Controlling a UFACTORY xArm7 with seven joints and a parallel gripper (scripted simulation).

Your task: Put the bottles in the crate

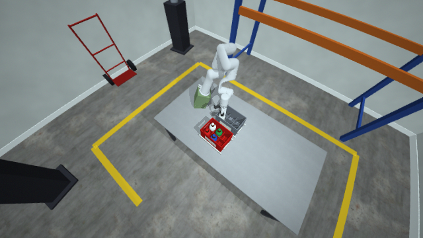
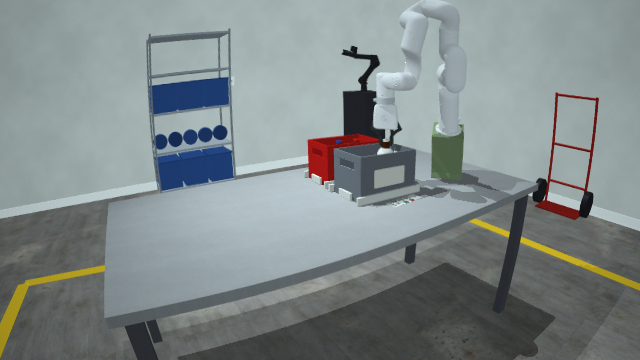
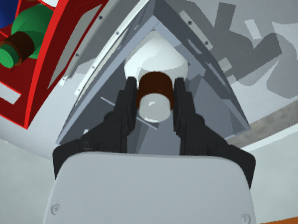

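Note:
My gripper (image 3: 155, 88) is shut on the brown neck of a white bottle (image 3: 154, 70) and holds it upright, lowered into a corner cell of the grey crate (image 2: 375, 172). Only the bottle's top (image 2: 384, 148) shows above the crate rim, and its label is hidden. The gripper also shows in the top view (image 1: 222, 114), over the grey crate (image 1: 231, 120). The red crate (image 1: 214, 133) stands right beside the grey one and holds several upright bottles, among them a white one (image 1: 212, 126), a green one (image 1: 219, 132) and a blue one (image 1: 213, 137). The pick list (image 2: 405, 201) lies on the table in front of the grey crate, too small to read.
The arm's green pedestal (image 2: 447, 152) stands close beside the grey crate. The red crate (image 2: 332, 150) stands just beyond the grey crate's far side. Crate dividers surround the bottle in the wrist view. A blue shelf, a red hand truck and a black column stand off the table.

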